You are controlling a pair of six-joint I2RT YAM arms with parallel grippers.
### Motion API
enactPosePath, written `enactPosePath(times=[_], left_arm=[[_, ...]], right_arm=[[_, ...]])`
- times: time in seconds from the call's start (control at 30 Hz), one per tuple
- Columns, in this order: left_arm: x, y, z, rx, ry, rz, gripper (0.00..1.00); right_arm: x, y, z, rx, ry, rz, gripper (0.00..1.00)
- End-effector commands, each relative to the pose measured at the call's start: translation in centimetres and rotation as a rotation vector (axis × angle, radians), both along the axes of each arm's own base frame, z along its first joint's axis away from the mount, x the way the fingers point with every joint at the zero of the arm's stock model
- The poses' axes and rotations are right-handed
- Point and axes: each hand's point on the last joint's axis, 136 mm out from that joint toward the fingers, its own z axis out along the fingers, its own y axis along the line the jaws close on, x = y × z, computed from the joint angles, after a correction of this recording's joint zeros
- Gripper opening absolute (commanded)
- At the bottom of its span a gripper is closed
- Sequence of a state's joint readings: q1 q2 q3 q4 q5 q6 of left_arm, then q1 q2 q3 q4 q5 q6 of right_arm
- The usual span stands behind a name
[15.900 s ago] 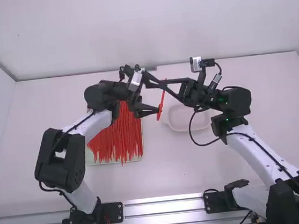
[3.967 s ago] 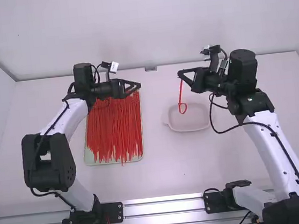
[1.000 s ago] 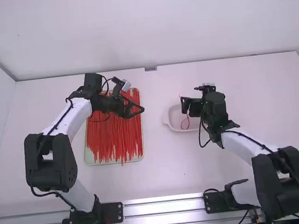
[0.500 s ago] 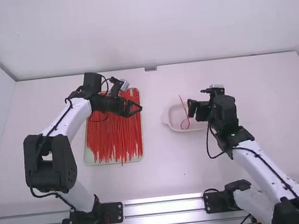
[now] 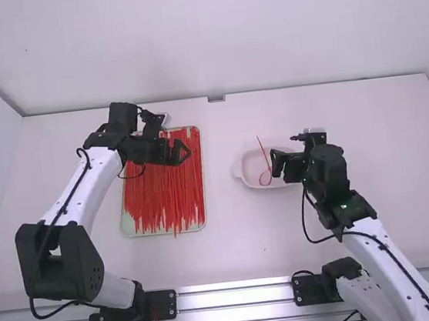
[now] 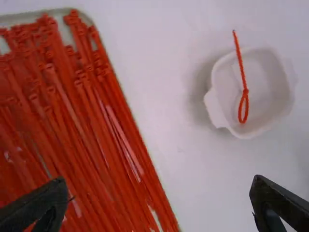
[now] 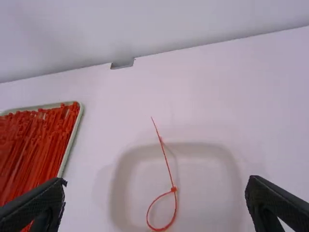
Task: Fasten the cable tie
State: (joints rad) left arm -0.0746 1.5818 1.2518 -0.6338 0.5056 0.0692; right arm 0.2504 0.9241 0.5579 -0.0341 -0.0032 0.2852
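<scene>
Left of dish (image 5: 247, 175), tray (image 5: 127, 231) heaped with ties (image 5: 164, 191).

White table (image 5: 364, 112) carries a seemingly pale-green tray (image 5: 128, 230) of red ties (image 5: 164, 191) and a white dish (image 5: 242, 174).
</scene>
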Motion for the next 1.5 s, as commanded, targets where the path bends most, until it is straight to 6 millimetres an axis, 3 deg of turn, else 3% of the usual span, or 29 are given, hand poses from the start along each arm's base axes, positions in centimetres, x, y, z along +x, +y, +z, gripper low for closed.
enactPosePath(times=[0.0,1.1,1.27,1.33,1.47], left_arm=[[-0.2,0.7,0.4,0.016,0.002,0.036,0.99],[-0.6,0.6,0.2,0.019,0.015,0.030,0.99],[-0.3,3.1,0.4,0.036,-0.012,0.137,0.94],[-0.2,4.4,0.5,0.056,-0.039,0.181,0.91],[-0.3,5.2,0.8,0.093,-0.091,0.209,0.86]], right_arm=[[-0.1,0.5,1.5,0.010,-0.037,0.013,1.00],[-0.3,0.2,1.3,-0.012,-0.032,-0.010,0.99],[-0.5,-0.7,1.5,-0.023,-0.086,0.002,0.94],[-0.8,-1.8,1.0,-0.051,-0.096,-0.016,0.91],[-1.6,-3.8,-0.1,-0.106,-0.106,-0.048,0.85]])
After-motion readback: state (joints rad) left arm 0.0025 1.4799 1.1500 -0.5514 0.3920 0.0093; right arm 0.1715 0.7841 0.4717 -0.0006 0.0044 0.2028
